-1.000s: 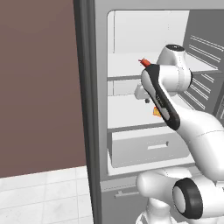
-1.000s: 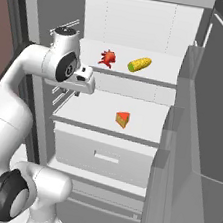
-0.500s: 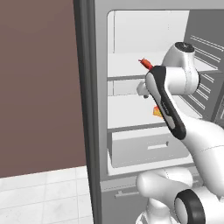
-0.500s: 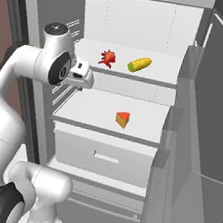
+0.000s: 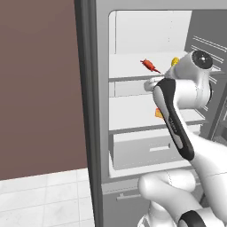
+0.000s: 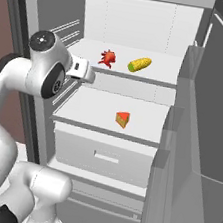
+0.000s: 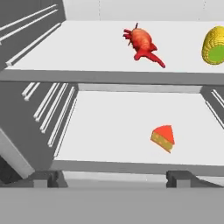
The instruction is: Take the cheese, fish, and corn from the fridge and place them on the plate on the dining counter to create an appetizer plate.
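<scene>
Hand view looks into the tall grey-framed fridge (image 7: 30,74) with white shelves. Its wide-open, empty claw (image 7: 113,177) waits outside. At one o'clock lies the orange cheese wedge (image 7: 163,138), nearest, path free. Above: slender red-orange fish (image 7: 141,42) at twelve, yellow green-ended corn cob (image 7: 214,45) at two.

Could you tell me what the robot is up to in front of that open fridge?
The arm is reaching toward the open fridge, with its gripper open and empty in front of the shelves. Nothing has been picked up yet: the fish and the corn lie side by side on the upper shelf, and the cheese sits alone on the shelf below, above the drawer. The hand faces into the shelves, level with the upper shelf's front edge.
</scene>
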You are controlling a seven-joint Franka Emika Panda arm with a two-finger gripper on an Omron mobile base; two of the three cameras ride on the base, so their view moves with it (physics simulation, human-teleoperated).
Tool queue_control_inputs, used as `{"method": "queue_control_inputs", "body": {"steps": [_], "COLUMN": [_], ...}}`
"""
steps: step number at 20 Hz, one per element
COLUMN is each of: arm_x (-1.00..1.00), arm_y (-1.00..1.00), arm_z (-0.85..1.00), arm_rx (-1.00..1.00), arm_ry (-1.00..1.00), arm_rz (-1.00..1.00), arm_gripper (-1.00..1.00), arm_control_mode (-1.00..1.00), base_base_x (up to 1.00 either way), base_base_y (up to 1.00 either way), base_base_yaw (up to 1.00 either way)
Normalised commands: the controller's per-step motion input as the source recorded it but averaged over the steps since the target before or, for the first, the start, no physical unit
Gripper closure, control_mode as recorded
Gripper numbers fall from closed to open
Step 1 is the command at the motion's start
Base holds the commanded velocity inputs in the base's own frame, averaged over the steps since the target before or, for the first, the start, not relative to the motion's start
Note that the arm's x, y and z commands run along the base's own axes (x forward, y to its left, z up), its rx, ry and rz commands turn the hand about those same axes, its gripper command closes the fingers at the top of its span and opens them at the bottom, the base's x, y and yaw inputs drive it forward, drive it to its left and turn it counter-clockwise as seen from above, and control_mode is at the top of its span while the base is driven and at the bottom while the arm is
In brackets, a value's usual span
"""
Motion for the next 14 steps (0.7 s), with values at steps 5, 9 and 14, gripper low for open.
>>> {"method": "queue_control_inputs", "body": {"steps": [5,9,14], "arm_x": [0.02,0.03,0.24], "arm_y": [-0.26,-0.19,-0.17], "arm_z": [0.50,0.57,0.32], "arm_rx": [0.01,0.02,0.06], "arm_ry": [-0.09,-0.03,0.00], "arm_rz": [-0.11,-0.10,-0.11], "arm_gripper": [-1.00,-1.00,-1.00], "arm_control_mode": [-1.00,-1.00,-1.00], "base_base_x": [0.00,0.00,0.00], "base_base_y": [0.00,0.00,0.00], "base_base_yaw": [0.00,0.00,0.00]}}
